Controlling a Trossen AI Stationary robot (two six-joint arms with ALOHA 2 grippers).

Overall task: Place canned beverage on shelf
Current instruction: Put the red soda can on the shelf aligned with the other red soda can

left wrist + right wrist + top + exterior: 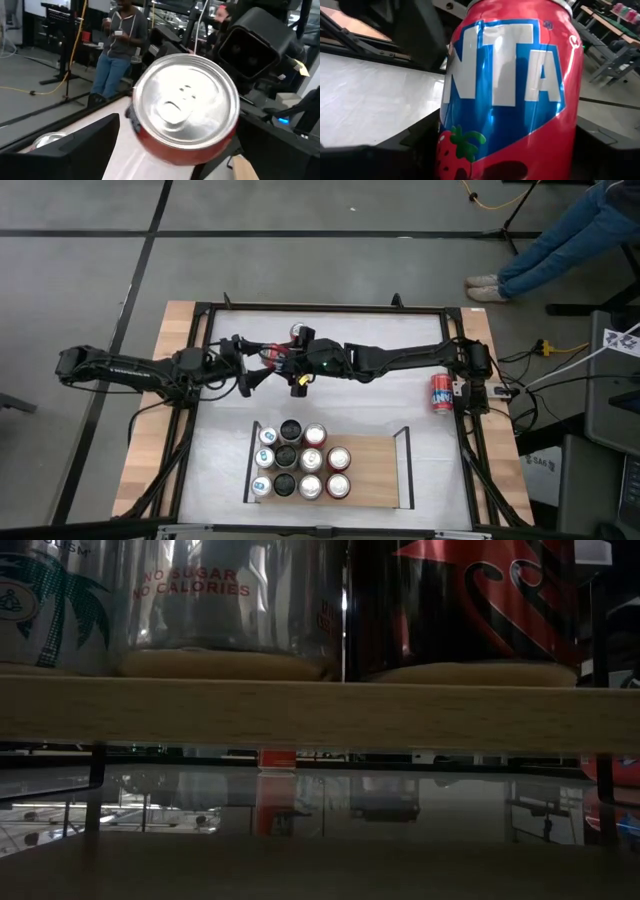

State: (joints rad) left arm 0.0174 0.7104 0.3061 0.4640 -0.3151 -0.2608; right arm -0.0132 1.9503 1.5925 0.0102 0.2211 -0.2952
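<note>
Both arms meet over the far half of the white surface [230,405], behind the shelf [372,472]. The right gripper [297,332] has its jaws closed around a red strawberry soda can [512,95], holding it by the sides. In the right wrist view the can fills nearly everything, blue label with white letters and a little strawberry low down. In the high view you only catch its red side [297,332], where the two arms meet.

The left gripper [252,378] sits right beside it with its jaws spread wide and the can's end between them. The left wrist camera looks onto the silver lid of that same can [185,102], which is tilted (red rim showing under it).

The shelf is the light-wood panel near the front edge, black rails on its short sides. Its left part is packed with cans [298,460], up to four across; the right part is bare wood. In the low view a few of them [230,605] stand right on the wooden board [320,710].

One more red can [441,393] lies on the right edge of the surface, near the right arm's base. A person in a grey hoodie and jeans [120,47] stands in the room beyond.
</note>
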